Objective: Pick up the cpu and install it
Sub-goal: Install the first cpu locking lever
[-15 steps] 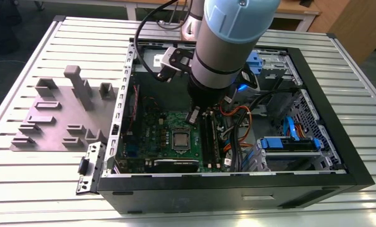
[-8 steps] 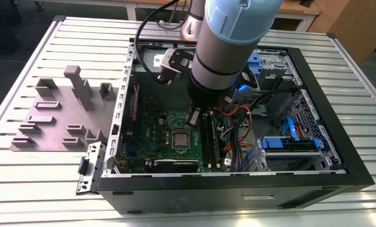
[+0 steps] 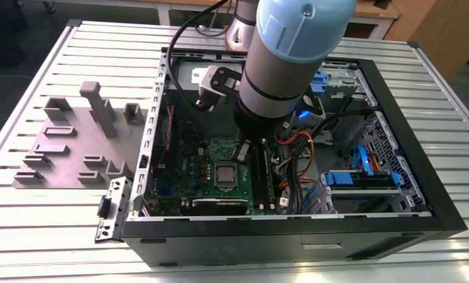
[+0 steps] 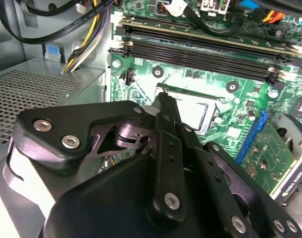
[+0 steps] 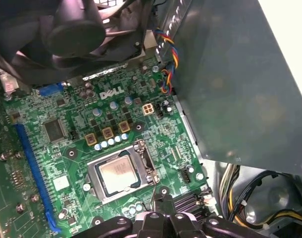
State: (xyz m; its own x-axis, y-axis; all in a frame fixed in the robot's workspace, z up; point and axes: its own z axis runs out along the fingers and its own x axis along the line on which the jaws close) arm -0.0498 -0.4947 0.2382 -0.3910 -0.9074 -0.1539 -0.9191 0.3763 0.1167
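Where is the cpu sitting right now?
The cpu lies in the motherboard's socket frame, seen in the first wrist view, beside the long blue slot.

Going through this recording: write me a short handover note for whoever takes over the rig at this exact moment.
Gripper: inside the open computer case, low over the motherboard, beside the socket frame. Whether its fingers are open or shut cannot be told; nothing shows held.

The cpu: lies flat in the socket frame, silver top up; it also shows in the exterior view.

Done: the cpu appears placed in its socket.

Left: whether the socket frame is latched down over the cpu cannot be told from these views, so check that; the gripper is inside the case, close above the board.
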